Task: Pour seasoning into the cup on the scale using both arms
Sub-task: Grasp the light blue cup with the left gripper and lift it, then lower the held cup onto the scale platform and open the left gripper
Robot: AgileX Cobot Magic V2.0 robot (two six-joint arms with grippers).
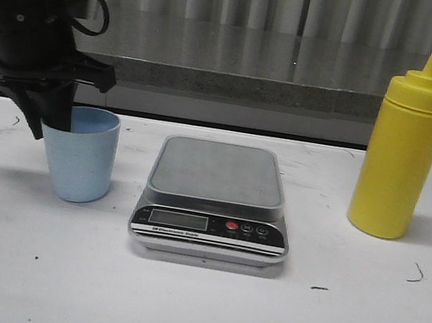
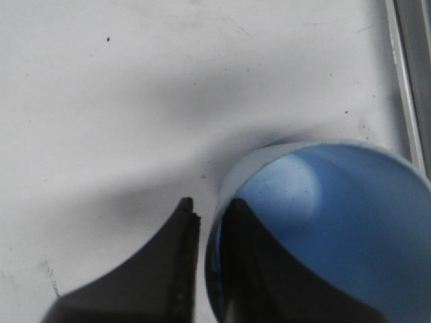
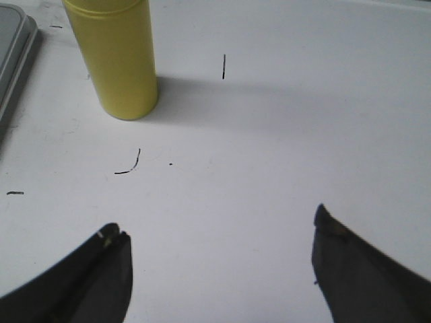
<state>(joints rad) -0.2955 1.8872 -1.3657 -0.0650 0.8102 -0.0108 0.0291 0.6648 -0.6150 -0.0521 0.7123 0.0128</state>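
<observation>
Scale [image 1: 215,203]: nearest item in the front view, flat on the white bench [image 1: 192,307] at centre. Steel platform bare; black front panel with small display and red button faces the camera. One corner of it shows at the edge of the right wrist view [image 3: 12,60].

Cup [image 1: 79,153]: pale blue, upright on the bench, left of the scale and apart from it, not on the platform. Inside looks empty in the left wrist view [image 2: 323,222].

Left claw [image 1: 50,121]: black, comes down from the upper left onto the cup's left rim. In the left wrist view [image 2: 209,229] one finger sits outside the wall and the other inside, with the rim between them and almost no gap; the claw is still closing on the cup wall. The cup's base is on the bench.

Bottle [image 1: 400,155]: yellow, upright on the bench, right of the scale and well apart from it, slightly farther back than the cup. Conical nozzle uncovered, with the cap hanging off a thin strap to the upper right. Only its lower body shows in the right wrist view [image 3: 116,57].

Right claw [image 3: 219,252]: seen only in its own wrist view. Fingers wide apart, nothing between them, over bare bench marked with a few short dark lines, near the bottle but clear of it.

Background: grey ledge and pale curtain behind the bench.
</observation>
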